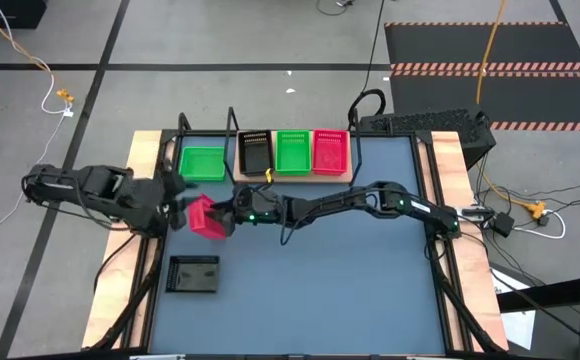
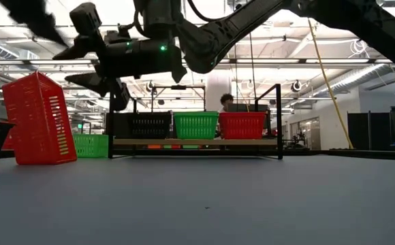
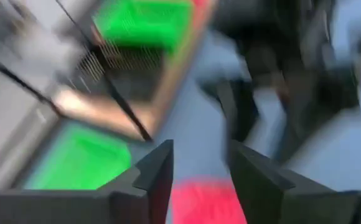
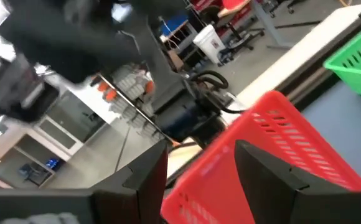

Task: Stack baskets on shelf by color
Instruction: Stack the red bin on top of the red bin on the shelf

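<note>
A pink-red basket [image 1: 204, 218] stands on its side on the table [image 2: 39, 128], leaning, between my two grippers. My right gripper [image 4: 199, 149] is open and level just to the basket's right, near its upper edge [image 2: 51, 75]. My left gripper [image 3: 199, 152] is open above the basket's left side, slanting down at it. On the shelf [image 1: 288, 176] sit a black basket [image 1: 255, 152], a green basket [image 1: 292, 152] and a pink-red basket [image 1: 330, 152] in a row. Another green basket [image 1: 202, 163] rests on the table left of the shelf. My right gripper has its open fingers [image 4: 264, 168] at the red basket's rim [image 4: 230, 155], coming level from the table's right. I cannot tell whether it touches the basket. The basket rests on the table on one side wall. My left gripper touches nothing that shows.
A black basket [image 1: 193, 273] lies near the table's front left. The shelf's black wire uprights [image 2: 278, 119] stand at its ends. Wide bare tabletop [image 1: 350, 280] lies to the front right. A person [image 2: 226, 102] shows in the room behind the shelf.
</note>
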Tool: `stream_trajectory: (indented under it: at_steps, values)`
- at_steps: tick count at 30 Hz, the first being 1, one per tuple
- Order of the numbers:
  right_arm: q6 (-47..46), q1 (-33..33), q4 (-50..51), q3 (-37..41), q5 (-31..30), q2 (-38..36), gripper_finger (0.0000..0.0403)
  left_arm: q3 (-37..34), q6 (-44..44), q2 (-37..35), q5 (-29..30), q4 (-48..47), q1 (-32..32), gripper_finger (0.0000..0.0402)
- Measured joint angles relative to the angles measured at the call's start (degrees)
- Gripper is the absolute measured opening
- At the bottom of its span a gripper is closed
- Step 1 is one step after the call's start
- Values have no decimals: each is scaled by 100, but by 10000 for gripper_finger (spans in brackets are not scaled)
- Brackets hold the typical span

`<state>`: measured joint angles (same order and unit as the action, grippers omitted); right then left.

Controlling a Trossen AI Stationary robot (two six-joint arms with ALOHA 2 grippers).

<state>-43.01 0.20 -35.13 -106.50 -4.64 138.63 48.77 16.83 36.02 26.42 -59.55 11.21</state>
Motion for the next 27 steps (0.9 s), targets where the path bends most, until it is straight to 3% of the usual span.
stream_trajectory:
  at_steps: [6, 9, 12, 18, 27]
  values:
    - [-274, -23, 172, 0, -24, 2, 180, -294, 1382, 333, -138, -1554, 168, 73]
    - [-174, -19, 112, 0, -259, 0, 180, -300, 1579, 491, -136, -1656, 168, 37]
    - [36, -19, 96, -1, -338, 42, 180, -300, 1198, 620, -145, -1327, 168, 8]
    - [-81, -39, 377, 0, -280, 63, 180, -301, 724, 1015, -531, -961, 168, 16]
    - [150, -14, 331, -1, -161, 63, 180, -308, 528, 1712, -590, -901, 163, 19]
